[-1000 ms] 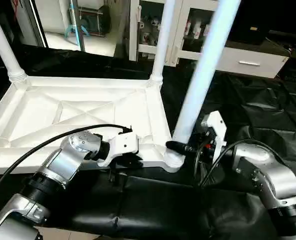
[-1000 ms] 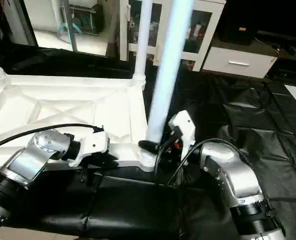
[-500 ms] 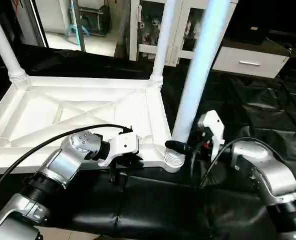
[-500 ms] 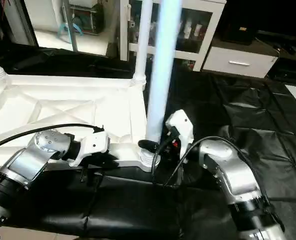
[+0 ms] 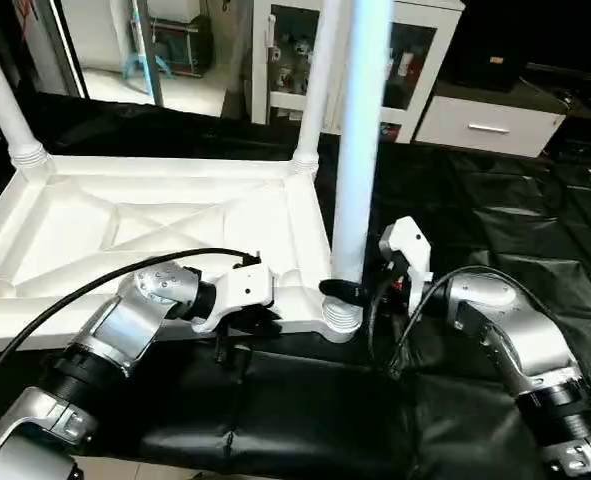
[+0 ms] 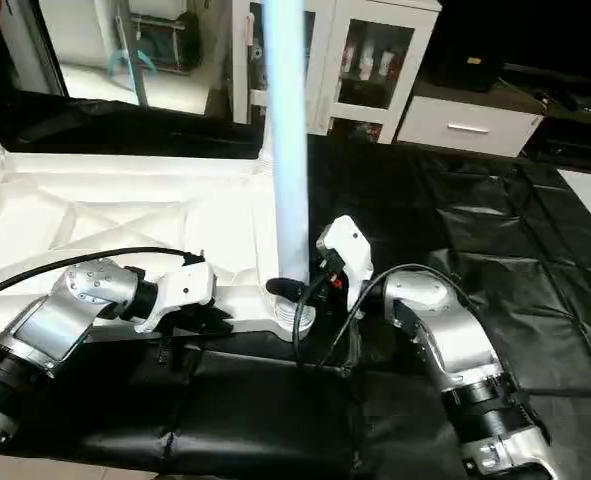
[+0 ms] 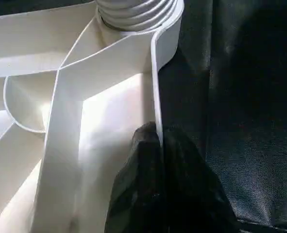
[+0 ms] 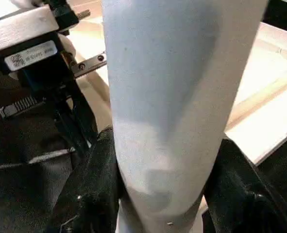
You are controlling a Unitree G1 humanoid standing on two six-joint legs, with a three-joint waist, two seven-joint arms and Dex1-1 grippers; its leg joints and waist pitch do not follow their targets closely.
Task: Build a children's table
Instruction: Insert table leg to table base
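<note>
At the centre of the frame we see the near leg (image 5: 360, 140) — a smooth white tapered tube — standing upright in the ribbed corner socket (image 5: 342, 316) of the upturned tabletop (image 5: 125, 225), whose X-ribbed plastic underside faces up on the black-cloth worktop (image 5: 495, 230). Our right gripper (image 8: 158, 194) has its jaws clasped around the leg's base; our left gripper (image 7: 158, 145) is clenched on the top's thin edge — no legible writing.

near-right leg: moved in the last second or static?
Yes. The leg gripped by the right gripper leaned right a second ago; now it stands near upright, its top swung left toward the far-corner leg. Its foot stays in the tabletop corner socket.
</note>
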